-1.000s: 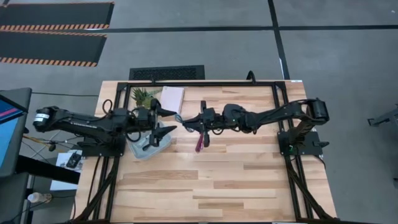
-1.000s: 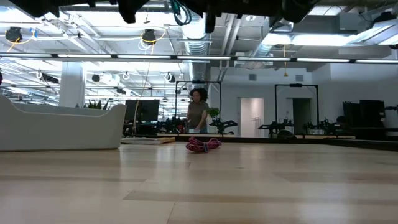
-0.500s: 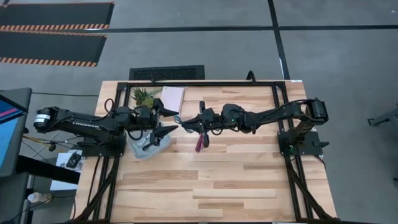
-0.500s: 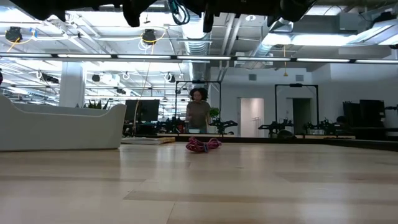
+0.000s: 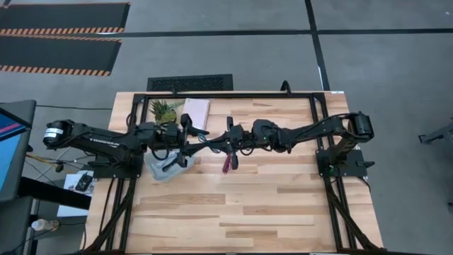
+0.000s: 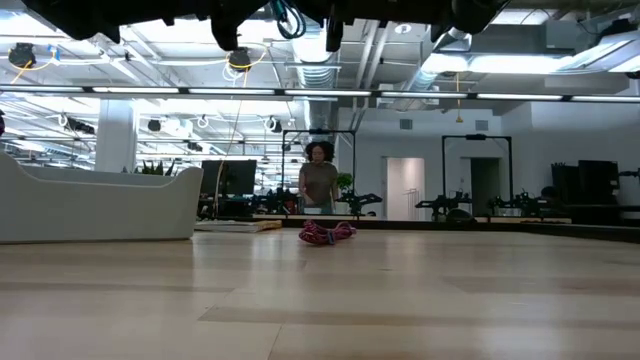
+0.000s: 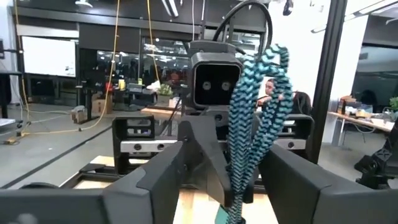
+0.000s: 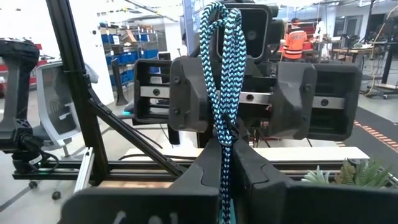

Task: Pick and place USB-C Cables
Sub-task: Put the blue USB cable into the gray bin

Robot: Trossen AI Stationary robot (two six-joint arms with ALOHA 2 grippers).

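Note:
My right gripper (image 8: pixel 227 148) is shut on the teal USB-C cable bundle (image 8: pixel 219 68), high above the table's middle (image 5: pixel 212 141). My left gripper (image 7: pixel 230 158) is open, level with it and facing it. Its two fingers (image 8: pixel 186 93) stand on either side of the teal bundle (image 7: pixel 256 118) without clearly touching it. The magenta cable bundle (image 5: pixel 228 161) lies on the table below the right gripper and also shows in the low view (image 6: pixel 327 233). The pale tray (image 5: pixel 164 167) lies under the left arm. The black and white cables lie in the tray. My right gripper pinches the teal bundle's near end (image 8: pixel 224 134) between its two fingers. The fingers lie level and come from the table's right side. The looped rest of the bundle (image 8: pixel 217 37) sticks out past the fingertips toward the left gripper, clear of the table.
A white notebook (image 5: pixel 195 112) and a small green plant (image 5: pixel 163 109) lie at the table's far left. The tray's wall (image 6: pixel 100 205) shows in the low view. A person (image 6: pixel 318 182) stands in the room beyond the table. Bare wood lies toward the near edge.
My left gripper has moved toward the table's right, up to the right gripper, so its open fingers now flank the teal bundle. My right gripper and the magenta cable have stayed in place.

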